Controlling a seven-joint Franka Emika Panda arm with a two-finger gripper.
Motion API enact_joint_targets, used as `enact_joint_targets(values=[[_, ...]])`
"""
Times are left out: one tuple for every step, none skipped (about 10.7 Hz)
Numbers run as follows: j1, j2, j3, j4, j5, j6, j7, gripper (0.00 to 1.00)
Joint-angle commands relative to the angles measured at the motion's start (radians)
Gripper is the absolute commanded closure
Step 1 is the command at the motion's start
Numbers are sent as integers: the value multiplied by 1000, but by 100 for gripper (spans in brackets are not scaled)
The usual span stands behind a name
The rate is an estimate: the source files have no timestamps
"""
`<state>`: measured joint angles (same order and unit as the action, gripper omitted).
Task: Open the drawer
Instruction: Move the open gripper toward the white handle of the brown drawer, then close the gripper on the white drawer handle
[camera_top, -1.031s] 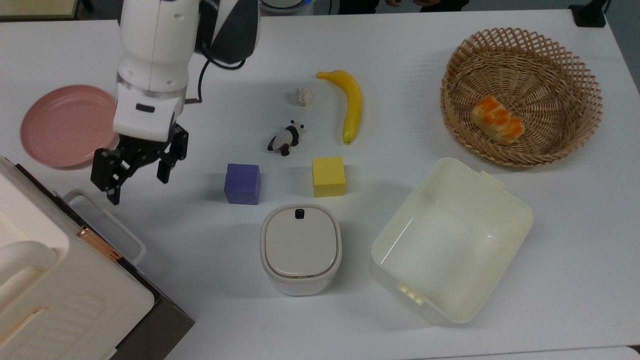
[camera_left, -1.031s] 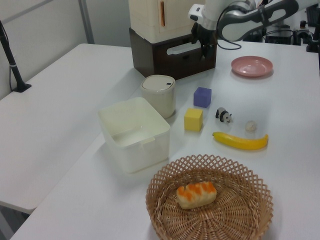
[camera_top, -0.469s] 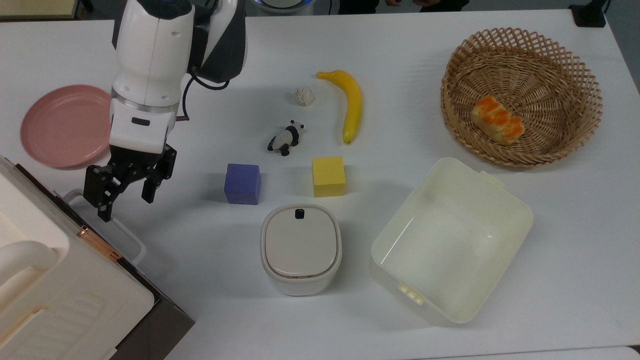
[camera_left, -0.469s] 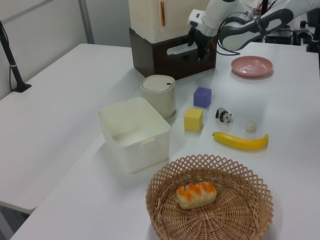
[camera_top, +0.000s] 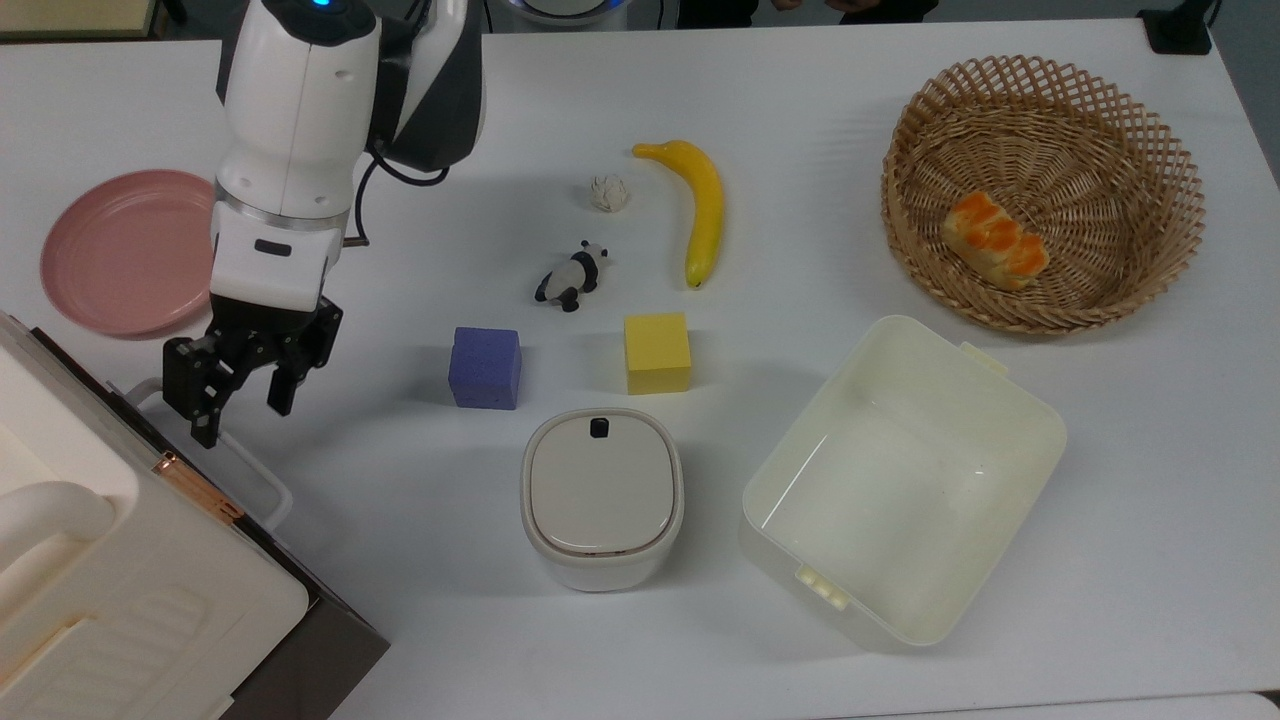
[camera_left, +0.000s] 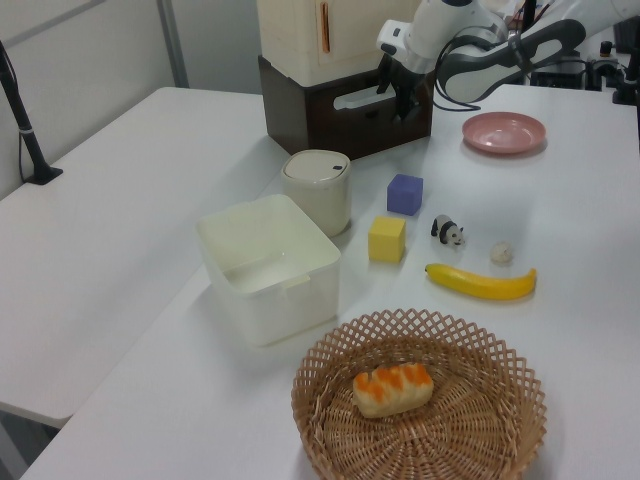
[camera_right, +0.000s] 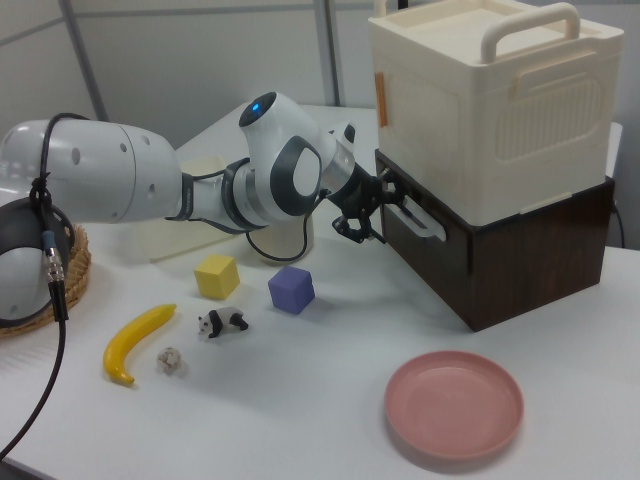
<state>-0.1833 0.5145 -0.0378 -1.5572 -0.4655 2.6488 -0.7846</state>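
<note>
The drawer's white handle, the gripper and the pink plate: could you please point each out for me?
drawer's white handle (camera_right: 413, 217), right view, on the loop's bar.
gripper (camera_top: 238, 410), top view, midway between its open fingertips.
pink plate (camera_right: 455, 405), right view, on its flat centre.

Bright, even light comes from above. The white counter (camera_top: 1100, 560) shines softly and looks a bit washed out. Soft grey shadows lie close beside the purple block (camera_top: 485, 367), the banana (camera_top: 702, 208) and the basket (camera_top: 1040, 190). The left view looks slightly blurry and pale. No hard glare shows.
</note>
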Motion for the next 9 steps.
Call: enact_joint_targets(values=[[-11, 25, -5, 11, -42, 43, -15, 58], [-12, 30, -5, 31, -42, 43, -15, 69], [-13, 33, -5, 35, -42, 43, -15, 81], [-13, 36, -5, 37, -42, 43, -15, 90], [-12, 36, -5, 35, -42, 43, -15, 94], [-10, 33, -5, 35, -42, 43, -12, 96], [-8, 27, -5, 34, -41, 43, -8, 97], [-7, 12, -5, 25, -39, 43, -7, 97], [-4, -16, -5, -15, -39, 42, -7, 97]])
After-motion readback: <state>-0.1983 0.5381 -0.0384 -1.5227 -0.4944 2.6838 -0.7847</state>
